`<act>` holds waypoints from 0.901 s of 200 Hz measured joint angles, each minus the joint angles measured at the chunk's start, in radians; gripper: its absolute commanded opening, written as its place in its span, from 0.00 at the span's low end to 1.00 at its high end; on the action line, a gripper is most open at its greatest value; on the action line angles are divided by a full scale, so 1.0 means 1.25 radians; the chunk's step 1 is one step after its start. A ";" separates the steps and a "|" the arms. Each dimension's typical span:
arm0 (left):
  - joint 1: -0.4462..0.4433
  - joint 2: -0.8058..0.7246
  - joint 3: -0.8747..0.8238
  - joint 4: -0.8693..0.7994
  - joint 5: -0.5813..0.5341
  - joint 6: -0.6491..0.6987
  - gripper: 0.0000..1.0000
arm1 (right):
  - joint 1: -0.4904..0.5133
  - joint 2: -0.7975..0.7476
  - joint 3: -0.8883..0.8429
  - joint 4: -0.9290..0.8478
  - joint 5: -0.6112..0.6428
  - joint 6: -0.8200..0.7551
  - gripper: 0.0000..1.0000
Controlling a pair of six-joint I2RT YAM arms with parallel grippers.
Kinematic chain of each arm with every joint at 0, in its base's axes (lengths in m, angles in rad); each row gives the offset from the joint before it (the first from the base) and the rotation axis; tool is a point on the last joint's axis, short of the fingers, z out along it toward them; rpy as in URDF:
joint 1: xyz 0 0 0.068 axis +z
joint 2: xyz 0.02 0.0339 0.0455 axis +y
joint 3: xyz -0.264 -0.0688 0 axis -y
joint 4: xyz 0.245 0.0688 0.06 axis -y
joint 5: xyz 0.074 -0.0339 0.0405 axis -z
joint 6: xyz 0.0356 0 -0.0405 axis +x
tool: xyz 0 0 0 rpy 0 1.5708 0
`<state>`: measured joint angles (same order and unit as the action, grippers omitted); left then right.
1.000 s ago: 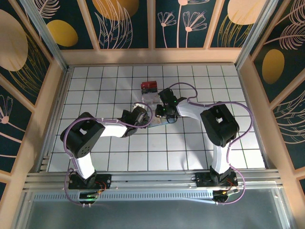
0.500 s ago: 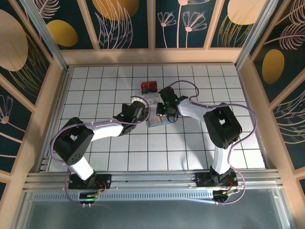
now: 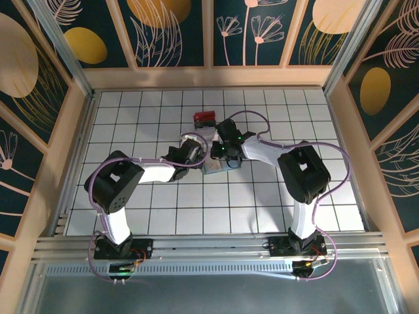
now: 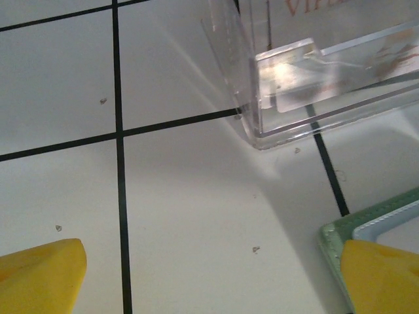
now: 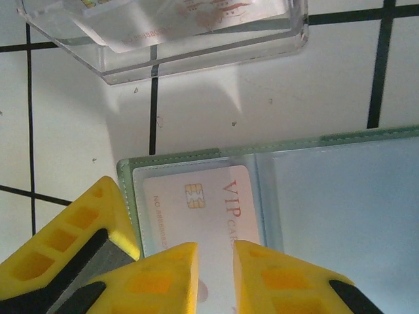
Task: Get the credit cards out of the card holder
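Hovering at 6 o'clock of the card holder [image 5: 327, 190] in the right wrist view, the right gripper [image 5: 216, 275] is showing jaws nearly closed, just a slit between the yellow fingers, over the near edge of a white-pink VIP card [image 5: 196, 203]. I'm not able to tell whether they're pinching anything.

- The card is sitting inside the holder's 9 o'clock clear pocket. The 3 o'clock pocket is looking empty.
- The holder is lying open and flat mid-table [image 3: 215, 168], with a red-topped box [image 3: 204, 118] at its 12 o'clock.
- A clear box [image 5: 203, 55] at 12 o'clock in the wrist view is holding at least one printed card [image 5: 216, 13].
- The left gripper [image 4: 213, 261] is standing wide open and holding nothing. Its 5 o'clock finger is overlapping the holder's green corner [image 4: 337, 229]; contact is unclear.

Handling, judging from this:
- The card is looking thin, stiff, light and slick, so a flat pinch is likely slipping.
- The pocket film is looking soft and probably clinging.
- The holder is looking light and will probably be dragging along on the smooth tiled table [image 4: 183, 196] unless something is pinning it.
- I'm suggesting pinning the green corner with the left gripper and taking the card by whichever edge is reaching the pocket mouth, pulling flat. The mouth side isn't showing clearly.
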<state>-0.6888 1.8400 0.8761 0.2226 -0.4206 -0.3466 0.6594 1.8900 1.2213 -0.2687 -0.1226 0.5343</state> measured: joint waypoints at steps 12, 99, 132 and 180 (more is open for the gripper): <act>0.000 0.005 0.000 0.000 0.003 0.000 0.99 | 0.000 0.009 0.002 0.002 -0.002 0.001 0.25; 0.000 0.024 0.012 -0.003 0.010 0.000 0.99 | -0.001 0.035 0.002 0.000 0.002 0.003 0.28; 0.000 0.028 0.018 -0.005 0.009 0.000 0.99 | -0.001 0.035 0.000 0.001 0.009 0.005 0.29; 0.000 0.030 0.018 -0.005 0.008 0.000 0.99 | -0.001 0.028 -0.010 0.003 0.015 0.017 0.32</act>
<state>-0.6888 1.8771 0.8982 0.2161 -0.4110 -0.3470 0.6582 1.9247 1.2087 -0.2653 -0.1040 0.5552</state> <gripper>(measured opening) 0.988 0.315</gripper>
